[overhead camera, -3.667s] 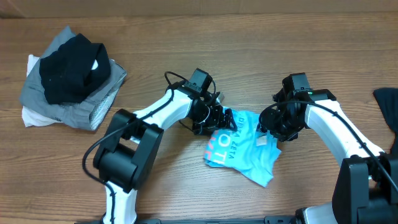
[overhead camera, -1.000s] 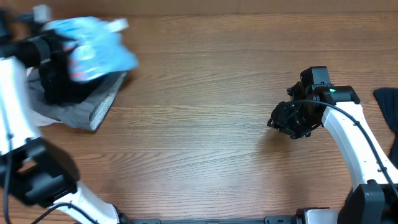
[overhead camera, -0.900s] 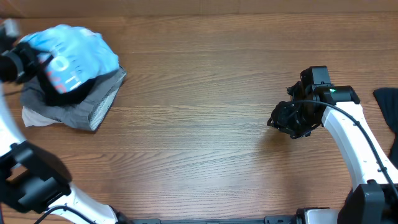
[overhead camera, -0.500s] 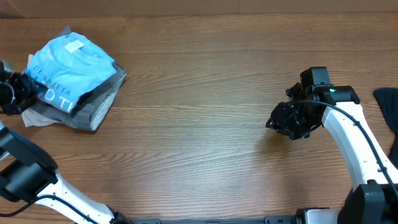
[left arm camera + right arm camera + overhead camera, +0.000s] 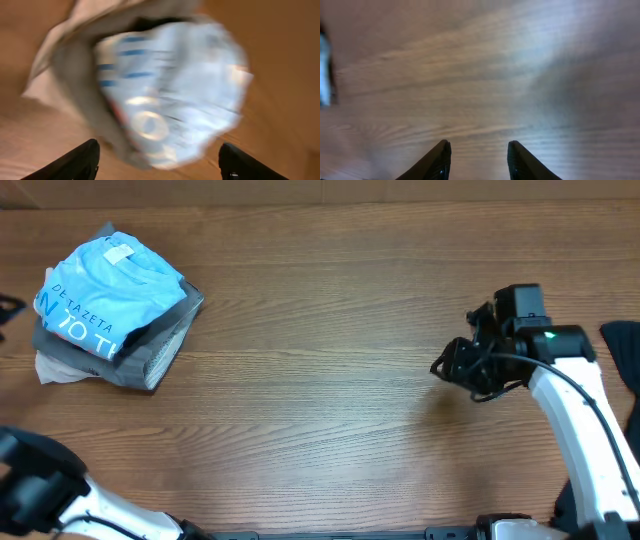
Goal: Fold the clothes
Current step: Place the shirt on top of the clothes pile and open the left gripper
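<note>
The folded sky-blue T-shirt (image 5: pixel 108 288) with white and red lettering lies on top of a stack of folded black, grey and white garments (image 5: pixel 150 345) at the far left of the table. In the blurred left wrist view the blue shirt (image 5: pixel 170 95) lies ahead of my open, empty left gripper (image 5: pixel 157 165). My left gripper is off the left edge of the overhead view. My right gripper (image 5: pixel 447 370) hovers over bare wood at the right, open and empty, as the right wrist view (image 5: pixel 477 160) shows.
A dark garment (image 5: pixel 622 350) lies at the table's right edge, behind the right arm. The wooden table (image 5: pixel 320 380) stretches between the stack and the right arm. The left arm's base shows at the lower left corner.
The left gripper carried the blue shirt to the stack, let it go there and pulled back off the left edge. The right arm shifted slightly to the right.
</note>
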